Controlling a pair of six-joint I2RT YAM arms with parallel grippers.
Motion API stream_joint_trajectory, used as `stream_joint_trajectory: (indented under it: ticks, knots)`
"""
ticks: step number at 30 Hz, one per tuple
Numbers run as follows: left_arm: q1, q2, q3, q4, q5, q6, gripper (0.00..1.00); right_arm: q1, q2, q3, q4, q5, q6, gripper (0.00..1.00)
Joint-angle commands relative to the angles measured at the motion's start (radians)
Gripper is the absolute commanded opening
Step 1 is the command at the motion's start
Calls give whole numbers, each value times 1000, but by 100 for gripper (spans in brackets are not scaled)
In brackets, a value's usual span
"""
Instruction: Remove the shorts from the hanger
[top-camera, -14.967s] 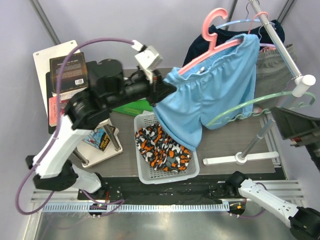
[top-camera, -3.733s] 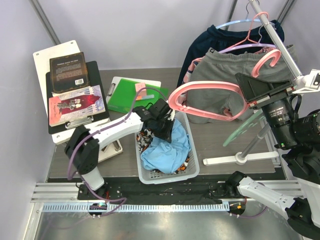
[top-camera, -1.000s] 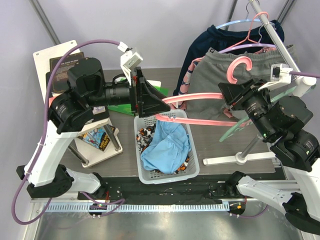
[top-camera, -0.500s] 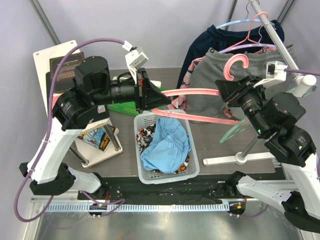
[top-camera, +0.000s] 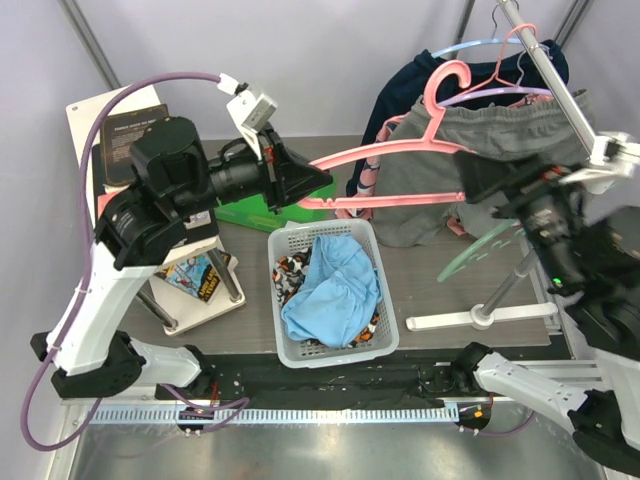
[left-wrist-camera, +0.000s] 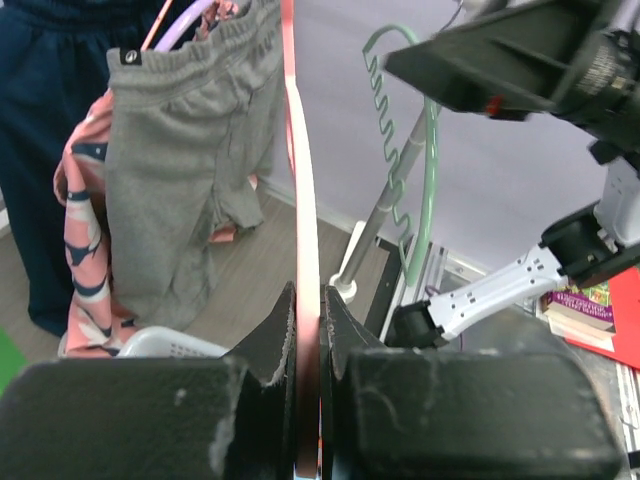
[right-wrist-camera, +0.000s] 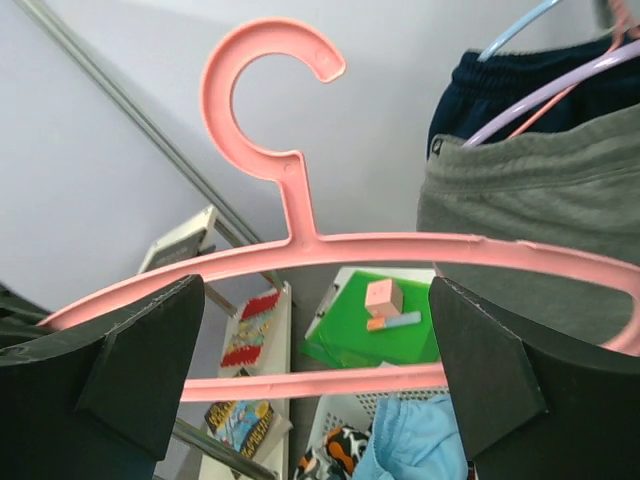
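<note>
Top external view: the right gripper (top-camera: 478, 178), right of centre, is smeared by blur and its jaws cannot be read there. In the right wrist view its two fingers (right-wrist-camera: 130, 370) are seen spread wide at the lower corners with nothing clamped. The pink hanger (right-wrist-camera: 303, 238) spans the frame between them, its right end cut off at the edge. The left gripper (top-camera: 318, 187), centre left, is closed on the hanger's left end. In the left wrist view the bar is pinched between the dark pads at lower centre, its lower part showing between them. One hanger is held, and it is bare. Two pairs of shorts are in the single white basket (top-camera: 335, 352) at lower centre. The light blue shorts (top-camera: 335, 295) lie on top, and the camouflage shorts (top-camera: 293, 272) are largely covered, showing mainly at the left. Grey shorts (top-camera: 510, 125) and a navy garment (top-camera: 400, 95) hang at upper right, partly hidden behind the hanger
</note>
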Motion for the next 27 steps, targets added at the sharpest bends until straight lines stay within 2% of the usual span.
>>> stream_joint_trajectory:
  ticks: [1, 5, 10, 18, 27]
  knots:
    - [0, 53, 43, 168, 36, -39, 0, 1, -103, 52, -23, 94, 6, 98]
    - [0, 94, 54, 220, 67, -48, 0, 2, -194, 55, -47, 191, 35, 95]
    - [-43, 191, 153, 245, 52, -22, 0, 1, -301, 42, -100, 272, 94, 85]
    - [-169, 318, 198, 332, 12, -4, 0, 2, -355, 75, -169, 303, 149, 84]
    - [-215, 410, 242, 355, 19, 15, 0, 2, -364, 84, -195, 295, 164, 85]
